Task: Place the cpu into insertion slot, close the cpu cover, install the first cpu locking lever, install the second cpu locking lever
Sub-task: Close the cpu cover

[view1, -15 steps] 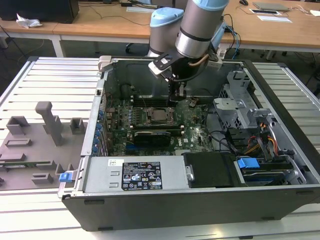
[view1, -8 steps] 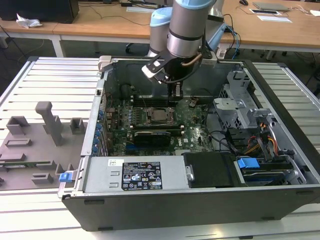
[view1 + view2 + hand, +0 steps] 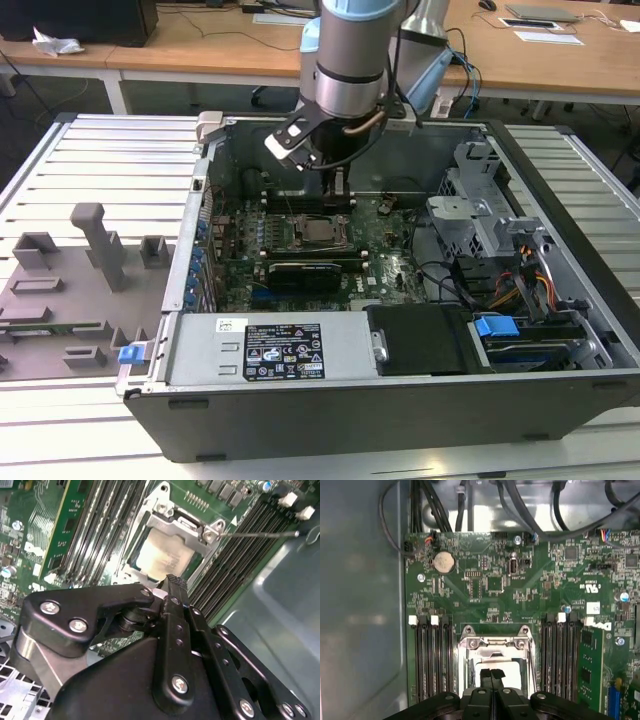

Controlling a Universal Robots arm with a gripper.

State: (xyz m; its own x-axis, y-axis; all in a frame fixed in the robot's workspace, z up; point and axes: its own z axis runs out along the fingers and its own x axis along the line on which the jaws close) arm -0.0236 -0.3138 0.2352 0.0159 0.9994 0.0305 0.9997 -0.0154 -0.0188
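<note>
Exterior view: the gripper (image 3: 338, 198) is hanging inside the open computer case (image 3: 300, 400) on the slatted desk (image 3: 90, 150), with the insertion slot (image 3: 322, 232) lying just beside its tip at 6 o'clock.
Second wrist view: the jaws are pressing together with nothing between them. The tip is hovering close over the cpu (image 3: 160, 555), which is sitting in the slot. The cpu cover (image 3: 186, 524) appears to be lying down around the chip, and a thin locking lever (image 3: 260, 534) is sticking out free across the memory slots (image 3: 235, 560).
First wrist view: the closed gripper (image 3: 491, 676) is lining up over the cover's window on the green motherboard (image 3: 485, 580).
Step in hand: by the look of it, the chip is seated, and the work is standing at shutting the cover or starting on the first lever.
Next move's demand: it is likely calling for a narrow, steady tip that catches the thin rod without scraping chip or board.
</note>
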